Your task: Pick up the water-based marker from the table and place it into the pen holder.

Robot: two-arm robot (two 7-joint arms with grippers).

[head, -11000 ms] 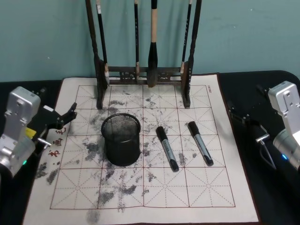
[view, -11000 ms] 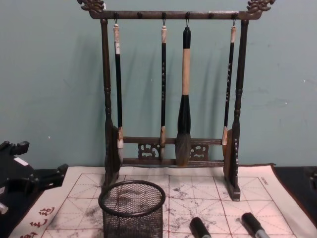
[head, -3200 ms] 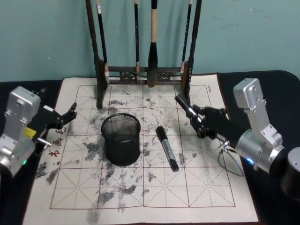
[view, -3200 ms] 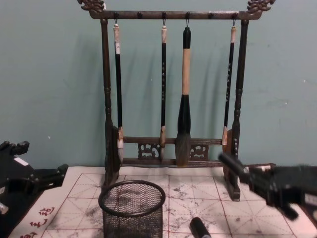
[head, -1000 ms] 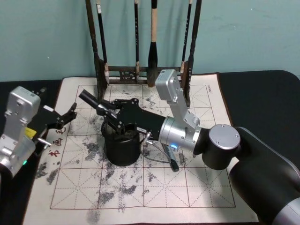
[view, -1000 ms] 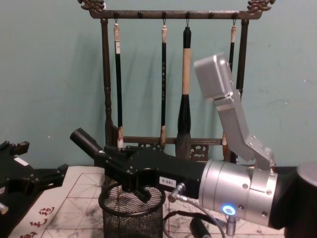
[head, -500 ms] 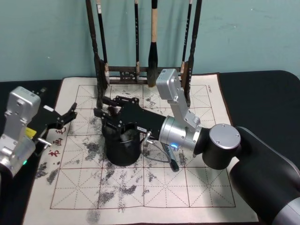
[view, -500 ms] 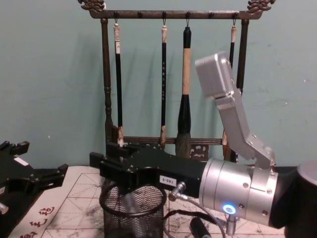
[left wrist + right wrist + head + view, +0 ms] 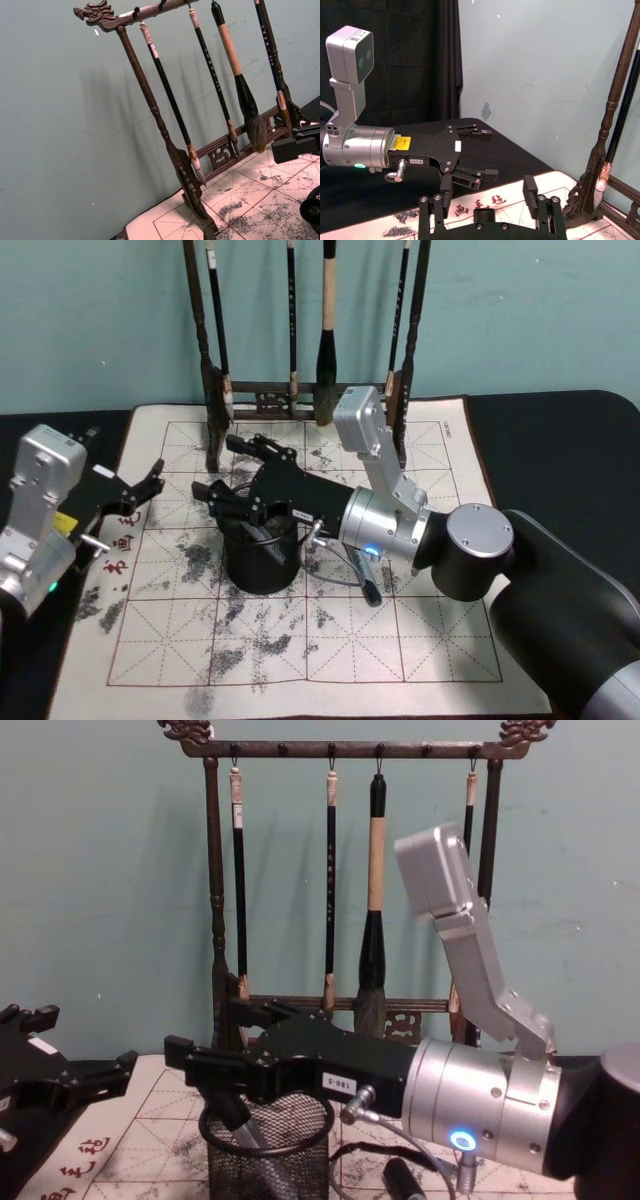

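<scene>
Mat with ink stains covers the table's middle, with the brush rack on its far edge. We see the right gripper, fingers spread apart, above the pen holder near the mat's centre. One marker leans inside it; a second marker lies just right. The left gripper, fingers also apart, hangs at the mat's left edge.

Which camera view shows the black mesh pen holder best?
The head view: the pen holder shows wall and base, though the open right tool covers part of its mouth. The chest view shows the rim and mesh, base cut off. The left wrist view catches a dark edge, probably its rim.
</scene>
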